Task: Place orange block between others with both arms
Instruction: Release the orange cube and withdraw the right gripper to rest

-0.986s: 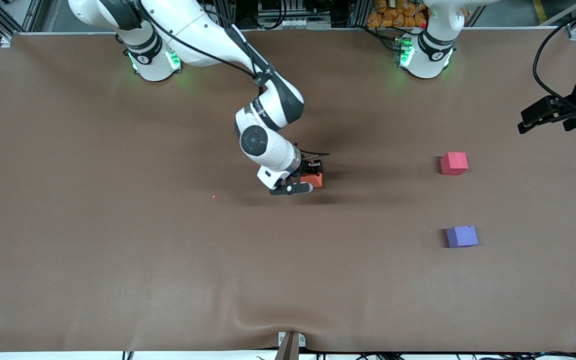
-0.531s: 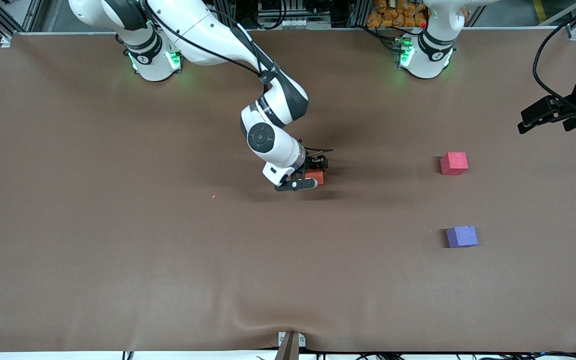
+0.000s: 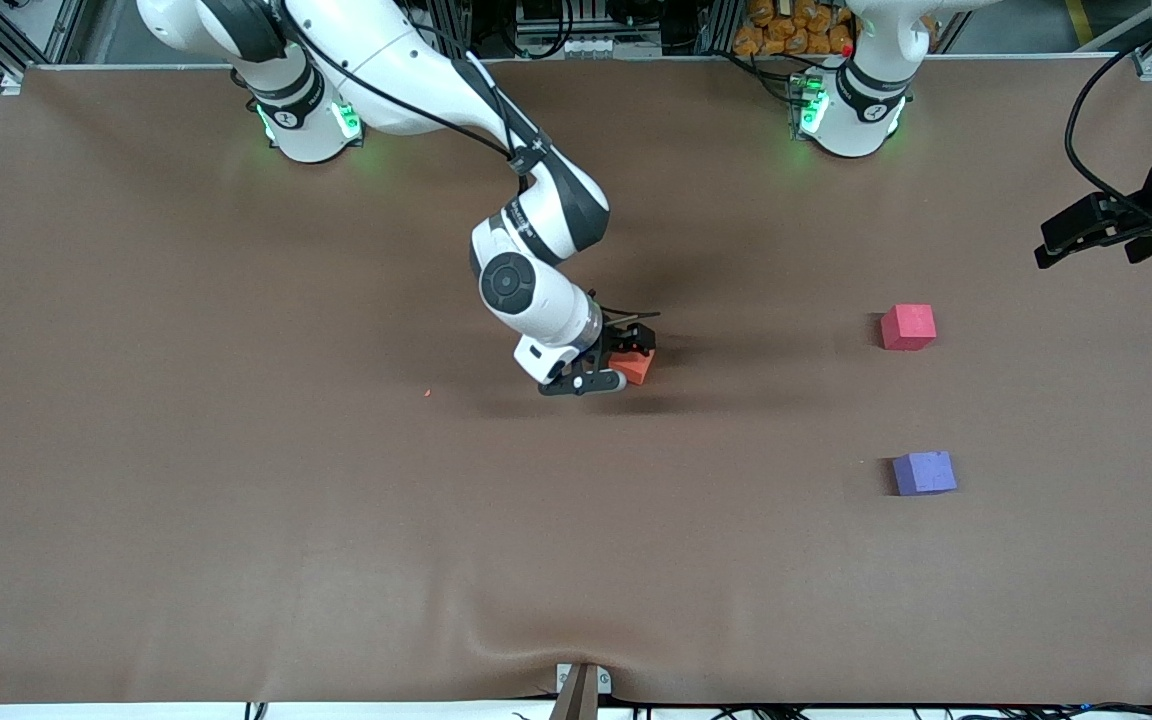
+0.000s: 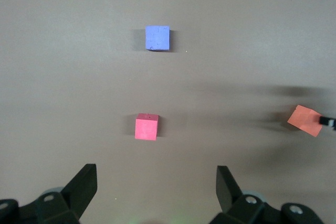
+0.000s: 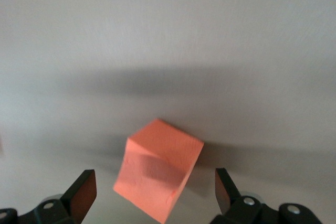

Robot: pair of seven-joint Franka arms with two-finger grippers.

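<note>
The right gripper point(image 3: 614, 362) hangs low over mid-table, fingers point(image 5: 83, 192) spread wide, gripping nothing. Between them, touching neither, the orange block point(image 5: 157, 176) sits turned askew on the brown table point(image 3: 236, 480). Well apart toward the left arm's end lie the red-pink cube point(image 3: 908, 327) and, nearer the front camera, the purple cube point(image 3: 924, 473), with bare cloth between them. Past those, the left gripper point(image 4: 156, 190) waits high over the table's edge, fingers parted and empty.
</note>
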